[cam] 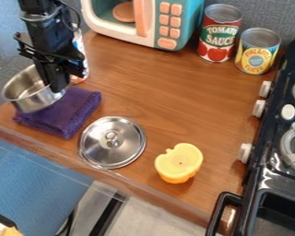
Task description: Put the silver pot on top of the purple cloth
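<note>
Prob. at placing step, w/ gripper (57, 87) by right-side rim of silver pot (28, 104), over or on upper-left part of purple cloth (73, 110); can't tell if clamped or apart, nor if touching cloth. Next, prob. ease toward cloth's middle, level out & set down gently before backing off. Round, shiny, thin-walled metal vs. thick, nubby folded fabric, w/ domed metal lid (128, 140) nearby on wood-grain counter (180, 101).
</note>
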Controlling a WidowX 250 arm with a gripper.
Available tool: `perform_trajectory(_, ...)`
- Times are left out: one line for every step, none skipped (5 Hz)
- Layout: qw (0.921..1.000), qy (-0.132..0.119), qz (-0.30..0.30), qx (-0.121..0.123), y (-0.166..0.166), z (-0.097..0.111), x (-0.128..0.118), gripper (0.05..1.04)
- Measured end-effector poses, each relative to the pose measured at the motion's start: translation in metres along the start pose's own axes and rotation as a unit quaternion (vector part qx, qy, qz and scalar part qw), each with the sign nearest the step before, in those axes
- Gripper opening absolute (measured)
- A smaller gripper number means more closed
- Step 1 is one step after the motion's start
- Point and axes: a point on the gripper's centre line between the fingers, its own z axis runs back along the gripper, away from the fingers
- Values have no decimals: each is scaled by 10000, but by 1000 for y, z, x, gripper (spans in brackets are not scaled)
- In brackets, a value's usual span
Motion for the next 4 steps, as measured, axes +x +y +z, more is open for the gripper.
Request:
perform_trajectory(10000,52,-37,36,-4,-8,5,68)
perform_trajectory(9999,13,-133,90,-12,-9,11,68)
perform_trajectory(9996,93,-220,139,-17,-18,12,68)
perform_trajectory(9994,220,-203,194,-19,-24,11,93)
